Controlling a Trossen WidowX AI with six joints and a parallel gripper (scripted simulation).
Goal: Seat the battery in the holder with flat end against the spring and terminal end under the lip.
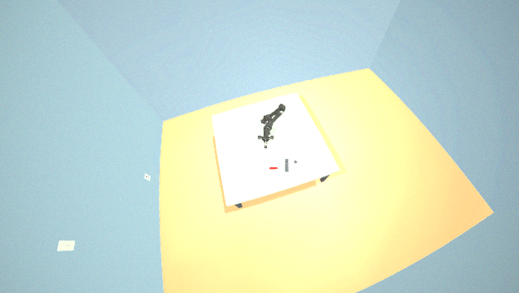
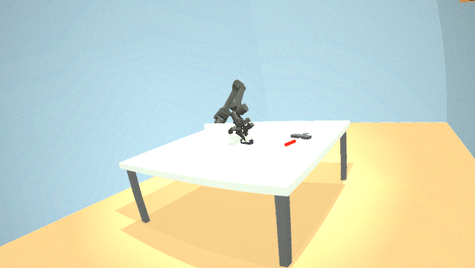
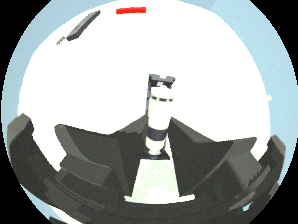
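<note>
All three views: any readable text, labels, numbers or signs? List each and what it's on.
None readable.
Battery in the gripper: pale body with dark bands, no print visible.
Red bar on the table: plain.
Grey bar: no marking visible.
Two pale plates on the wall: too small to tell whether they carry any text.

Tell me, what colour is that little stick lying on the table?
Red; the exterior view shows it best.

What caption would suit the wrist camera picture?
Gripper shut on a pale battery above the white table; grey bar and red bar lie far ahead.
</note>
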